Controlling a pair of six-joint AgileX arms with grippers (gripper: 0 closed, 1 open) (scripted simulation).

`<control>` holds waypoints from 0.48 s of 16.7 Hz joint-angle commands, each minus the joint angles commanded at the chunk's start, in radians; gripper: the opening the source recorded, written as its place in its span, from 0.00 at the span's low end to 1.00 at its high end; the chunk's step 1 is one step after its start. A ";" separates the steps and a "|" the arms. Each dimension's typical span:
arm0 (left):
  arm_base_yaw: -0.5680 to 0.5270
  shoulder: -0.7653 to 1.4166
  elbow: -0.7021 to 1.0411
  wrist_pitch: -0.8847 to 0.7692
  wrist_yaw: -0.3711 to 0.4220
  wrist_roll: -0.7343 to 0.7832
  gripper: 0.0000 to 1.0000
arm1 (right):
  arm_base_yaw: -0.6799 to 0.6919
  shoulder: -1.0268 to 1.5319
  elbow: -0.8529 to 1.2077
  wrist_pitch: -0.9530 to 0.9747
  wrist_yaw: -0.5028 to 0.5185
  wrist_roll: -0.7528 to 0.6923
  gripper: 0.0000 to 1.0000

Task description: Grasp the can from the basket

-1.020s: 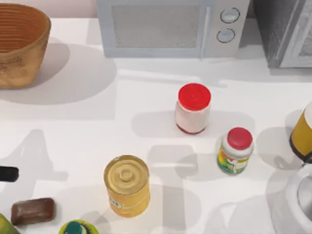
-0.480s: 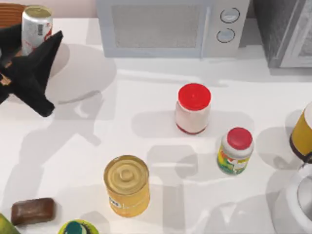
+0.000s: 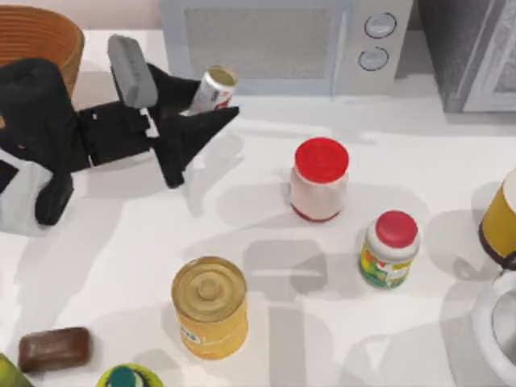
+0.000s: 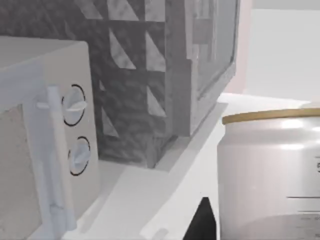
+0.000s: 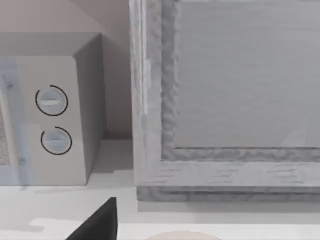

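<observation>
Top view: the left gripper (image 3: 197, 121), black and two-fingered, lies stretched out above the white table (image 3: 266, 165) at about ten o'clock from the table's middle, its fingers clamped on the small cylindrical can with a pale tan top and white, red-marked label (image 3: 210, 89). The can is tilted, raised clear of the large round woven wicker basket with an orange-brown ribbed inside (image 3: 44, 40), which sits at the far ten o'clock corner, well apart from the can. Just beyond the can, at twelve o'clock, stands the pale grey microwave oven with two round knobs (image 3: 282, 44). Near the centre stands the white jar with a red lid (image 3: 319, 179); at four o'clock from it, the small green-and-yellow labelled bottle with a red cap (image 3: 389, 250). At seven o'clock stands the big yellow can with a gold lid (image 3: 210, 306), and farther toward eight o'clock lies the brown rectangular block (image 3: 54, 348). Left wrist view: the held can (image 4: 270, 175) looms close, its tan rim uppermost, with the microwave's knobs (image 4: 75, 105) behind. Right wrist view: one dark fingertip (image 5: 97, 222) shows before the microwave (image 5: 50, 110); whether the right gripper is apart or together cannot be told
</observation>
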 joint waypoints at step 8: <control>-0.076 0.510 0.199 0.286 0.268 0.001 0.00 | 0.000 0.000 0.000 0.000 0.000 0.000 1.00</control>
